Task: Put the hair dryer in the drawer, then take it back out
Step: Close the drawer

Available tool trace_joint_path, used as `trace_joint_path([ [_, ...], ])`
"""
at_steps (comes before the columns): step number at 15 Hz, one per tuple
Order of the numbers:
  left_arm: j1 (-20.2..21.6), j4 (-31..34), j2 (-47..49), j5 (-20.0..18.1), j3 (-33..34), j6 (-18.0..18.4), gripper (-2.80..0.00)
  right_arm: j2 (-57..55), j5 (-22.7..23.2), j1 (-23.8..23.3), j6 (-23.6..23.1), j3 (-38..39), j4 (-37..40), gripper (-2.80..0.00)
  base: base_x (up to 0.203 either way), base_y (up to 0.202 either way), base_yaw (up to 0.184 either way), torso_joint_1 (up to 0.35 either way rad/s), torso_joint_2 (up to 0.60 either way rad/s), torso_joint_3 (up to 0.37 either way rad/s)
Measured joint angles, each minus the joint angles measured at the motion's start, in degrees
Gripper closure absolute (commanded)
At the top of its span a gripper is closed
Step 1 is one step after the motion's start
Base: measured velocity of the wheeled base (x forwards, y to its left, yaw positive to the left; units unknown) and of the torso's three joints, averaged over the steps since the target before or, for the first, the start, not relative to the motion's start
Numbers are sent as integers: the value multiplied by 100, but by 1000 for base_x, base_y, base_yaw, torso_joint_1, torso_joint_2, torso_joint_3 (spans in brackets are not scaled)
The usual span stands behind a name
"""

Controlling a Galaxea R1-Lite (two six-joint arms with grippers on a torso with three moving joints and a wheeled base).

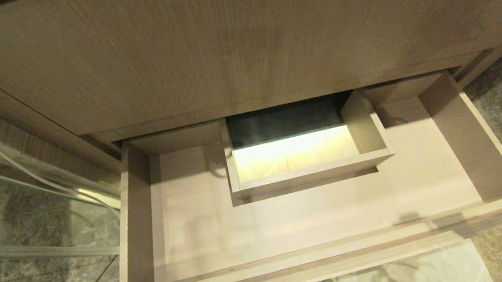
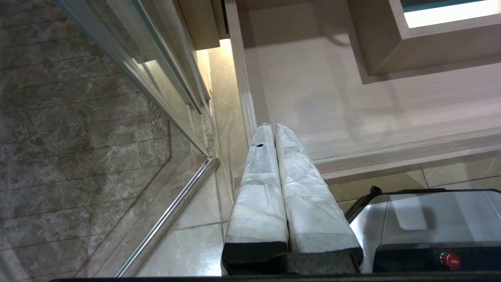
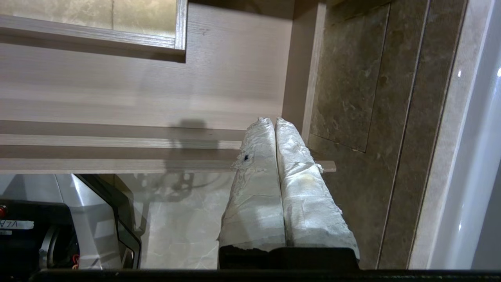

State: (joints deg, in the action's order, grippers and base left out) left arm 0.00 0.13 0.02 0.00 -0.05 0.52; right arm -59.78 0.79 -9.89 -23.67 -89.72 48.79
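The tall plain front panel point(image 1: 224, 48) overhangs the drawer point(image 1: 139, 214), which is pulled wide open beneath it, apparently so the arms can reach its floor from above; a boxed cut-out point(image 1: 308, 170) sits against the drawer's back edge, probably to clear plumbing. The hair dryer is in none of the views, neither in the drawer nor in a claw. The left gripper point(image 2: 273, 127) hangs clenched and empty over the drawer's front left corner, and the right gripper point(image 3: 273, 120), also clenched on nothing, hovers over its front right corner.
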Motion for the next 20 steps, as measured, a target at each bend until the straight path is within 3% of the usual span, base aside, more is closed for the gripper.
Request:
trace_joint_path([
  [20,0,0,0,0,0,0,0,-55,-11,-111,11,199,113,0,0,0,0,4,1,9],
])
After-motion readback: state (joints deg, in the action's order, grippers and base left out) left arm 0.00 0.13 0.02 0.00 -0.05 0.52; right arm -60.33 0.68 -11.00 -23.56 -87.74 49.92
